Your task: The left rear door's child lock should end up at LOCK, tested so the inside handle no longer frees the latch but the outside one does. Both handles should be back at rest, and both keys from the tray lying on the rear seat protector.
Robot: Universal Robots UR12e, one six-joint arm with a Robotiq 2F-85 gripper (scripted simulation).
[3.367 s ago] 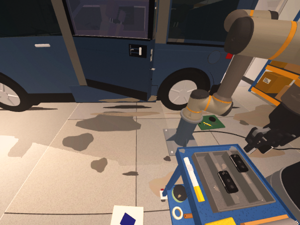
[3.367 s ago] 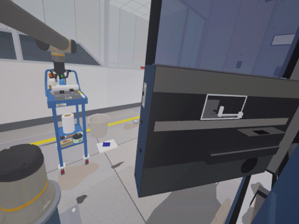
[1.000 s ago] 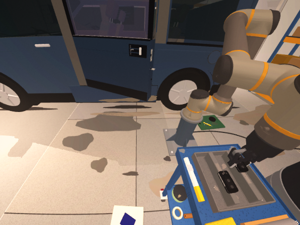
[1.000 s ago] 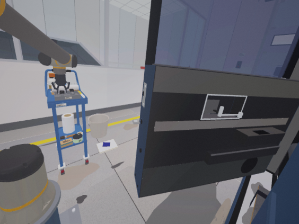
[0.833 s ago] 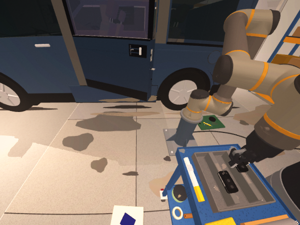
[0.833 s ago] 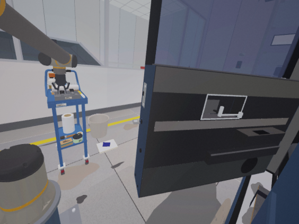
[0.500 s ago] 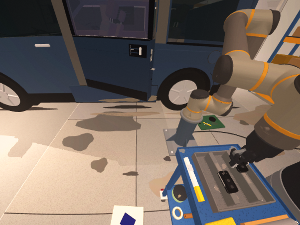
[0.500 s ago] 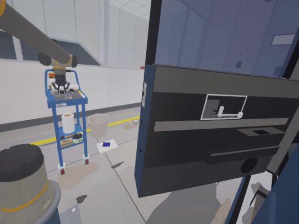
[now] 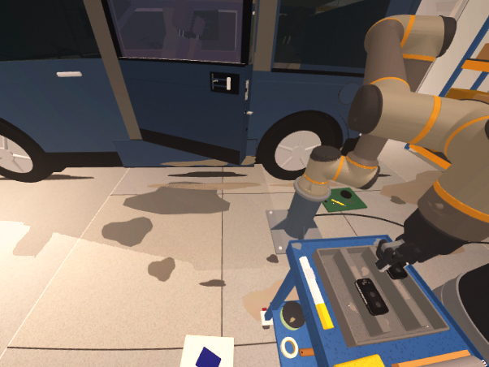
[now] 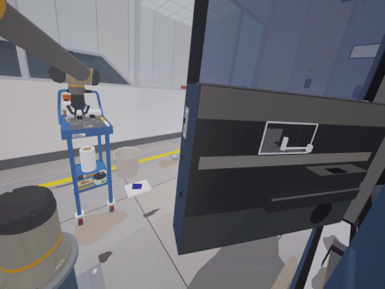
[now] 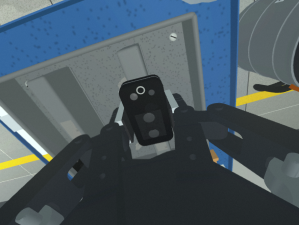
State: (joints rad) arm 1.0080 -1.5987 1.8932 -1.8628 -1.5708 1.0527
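Note:
A black key fob point(image 11: 146, 110) sits over the right-hand slot of the grey tray point(image 9: 377, 288) on the blue cart's top. A second black key fob point(image 9: 371, 296) lies flat in the tray's middle slot. The car's left rear door point(image 10: 280, 164) stands open across the floor. Its inside handle point(image 10: 295, 146) lies level in its recess, and its outside handle point(image 9: 228, 83) sits in its bezel. My gripper point(image 11: 147, 117) is down at the tray's right slot, closed around the first fob.
A beige bucket point(image 10: 126, 161) stands on the floor beside the blue cart point(image 10: 87, 151). A white card with a blue square point(image 9: 208, 352) lies near the cart's foot. A paper roll and tape sit on the cart's lower shelf. My arm's base pedestal point(image 9: 300, 217) stands between cart and car.

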